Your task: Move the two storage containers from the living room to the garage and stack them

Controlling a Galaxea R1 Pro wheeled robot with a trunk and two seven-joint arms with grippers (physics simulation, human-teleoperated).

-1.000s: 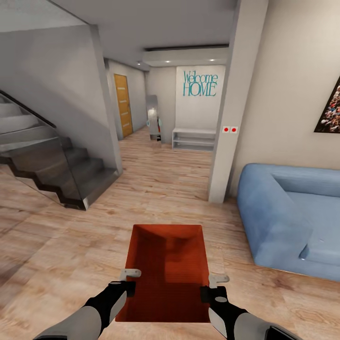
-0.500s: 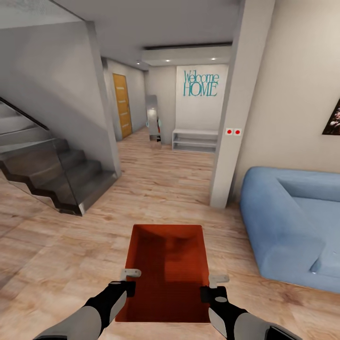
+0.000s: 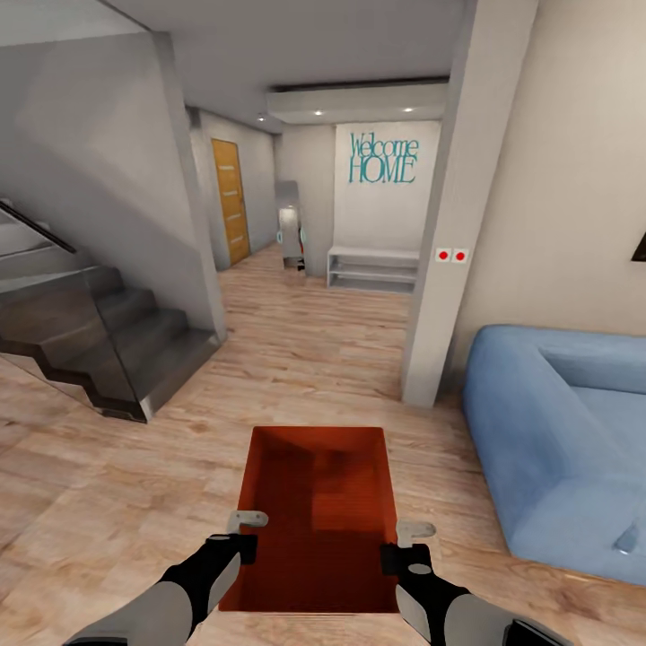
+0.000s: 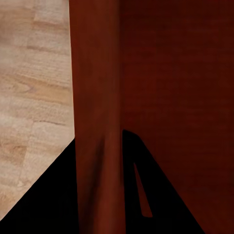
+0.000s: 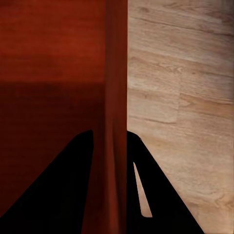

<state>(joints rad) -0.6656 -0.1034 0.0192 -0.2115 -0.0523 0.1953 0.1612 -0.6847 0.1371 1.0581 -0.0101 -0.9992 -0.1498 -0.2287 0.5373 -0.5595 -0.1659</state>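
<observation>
An orange-red open-top storage container hangs level in front of me over the light wood plank floor of the living room. My left gripper is shut on its left wall. My right gripper is shut on its right wall. In both wrist views a dark finger sits on either side of the thin wall. The bin is empty inside.
A blue sofa stands close on the right. A white pillar rises ahead right, a dark staircase on the left. Between them a wood-floored hallway leads to a yellow door and a white bench.
The whole view has shifted: the pillar and sofa slid right and the stairs drew lower left as the base moved. The bin and both grippers kept their place in the view.
</observation>
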